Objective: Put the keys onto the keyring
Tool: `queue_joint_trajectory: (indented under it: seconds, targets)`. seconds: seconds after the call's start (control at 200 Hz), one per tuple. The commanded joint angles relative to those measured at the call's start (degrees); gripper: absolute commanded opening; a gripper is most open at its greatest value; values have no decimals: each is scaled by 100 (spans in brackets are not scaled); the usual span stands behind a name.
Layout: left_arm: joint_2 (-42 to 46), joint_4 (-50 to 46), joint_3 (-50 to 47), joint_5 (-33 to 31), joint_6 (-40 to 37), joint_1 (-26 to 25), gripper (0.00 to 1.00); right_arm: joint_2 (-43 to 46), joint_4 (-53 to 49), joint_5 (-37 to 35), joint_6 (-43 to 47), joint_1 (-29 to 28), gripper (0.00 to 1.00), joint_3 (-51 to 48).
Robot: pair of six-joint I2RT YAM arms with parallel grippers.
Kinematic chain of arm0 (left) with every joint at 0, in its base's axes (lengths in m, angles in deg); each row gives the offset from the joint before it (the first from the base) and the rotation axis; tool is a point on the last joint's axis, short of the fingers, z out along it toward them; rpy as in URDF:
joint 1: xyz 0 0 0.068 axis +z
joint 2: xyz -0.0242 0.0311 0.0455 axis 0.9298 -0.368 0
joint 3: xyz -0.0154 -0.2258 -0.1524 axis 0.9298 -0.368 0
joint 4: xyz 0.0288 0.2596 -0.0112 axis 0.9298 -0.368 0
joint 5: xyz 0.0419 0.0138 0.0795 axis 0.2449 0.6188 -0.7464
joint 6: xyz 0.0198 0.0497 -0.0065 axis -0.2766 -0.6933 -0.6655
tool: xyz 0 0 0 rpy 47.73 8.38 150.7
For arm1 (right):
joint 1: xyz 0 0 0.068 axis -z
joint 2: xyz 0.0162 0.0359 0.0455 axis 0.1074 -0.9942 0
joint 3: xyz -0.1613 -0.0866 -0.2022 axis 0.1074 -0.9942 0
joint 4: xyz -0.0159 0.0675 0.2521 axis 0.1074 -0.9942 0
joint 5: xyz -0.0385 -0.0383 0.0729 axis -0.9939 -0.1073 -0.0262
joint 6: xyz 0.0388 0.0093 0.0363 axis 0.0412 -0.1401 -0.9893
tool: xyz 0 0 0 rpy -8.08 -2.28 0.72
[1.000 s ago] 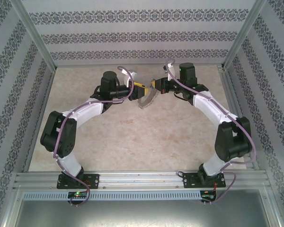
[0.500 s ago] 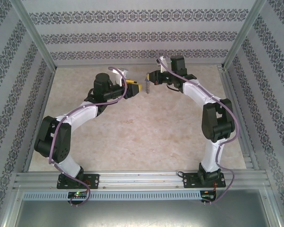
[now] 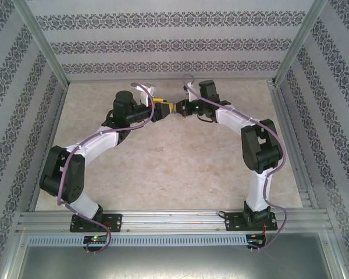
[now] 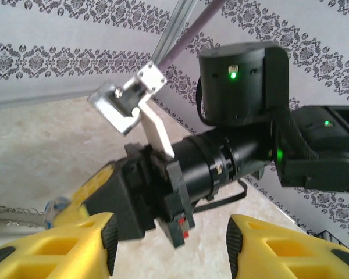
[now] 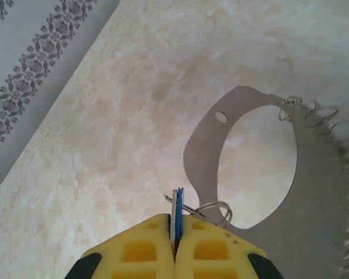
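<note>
1. Yellow fingers of right gripper [image 5: 174, 229] are pressed together, pinching the blue-headed key [image 5: 178, 204] edge-on at their tips.
2. Flat grey keyring [image 5: 199, 152] sits just beyond the key, seen against the beige table [image 3: 174, 168]. Small wire rings [image 5: 314, 113] line its edge. One sits beside the key, link unclear.
3. Left gripper [image 4: 170, 247] has its jaws spread, with the right gripper's black body just ahead.
4. Both grippers meet at far-centre, near the patterned wall [image 3: 174, 43]. Wide tabletop runs back to the near rail [image 3: 174, 218].

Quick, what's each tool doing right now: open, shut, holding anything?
Left tool: open, gripping nothing.
Right tool: shut on the blue-headed key.
</note>
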Motion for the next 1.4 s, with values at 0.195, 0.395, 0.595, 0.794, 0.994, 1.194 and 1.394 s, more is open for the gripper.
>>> queue_joint_trajectory:
  seconds: [0.195,0.395,0.595,0.794,0.994,1.194,1.394]
  targets:
    - [237,227,-57,7,206,69,53,-43,592,-338,-436,-384,0,-790]
    - [229,219,-68,46,250,62,53,-196,662,-436,-521,-616,0,-1067]
    - [190,282,-71,95,342,65,53,-334,713,-471,-596,-838,4,-1215]
    - [172,309,-42,148,432,64,53,-185,857,-296,-753,-1085,40,-1459]
    - [180,323,16,230,533,68,54,368,911,-139,-809,-1144,59,-1909]
    - [292,233,39,216,551,68,59,1182,913,-195,-871,-944,74,-2612]
    - [605,-194,-53,-245,185,65,100,2486,533,-389,-811,-474,97,-2972]
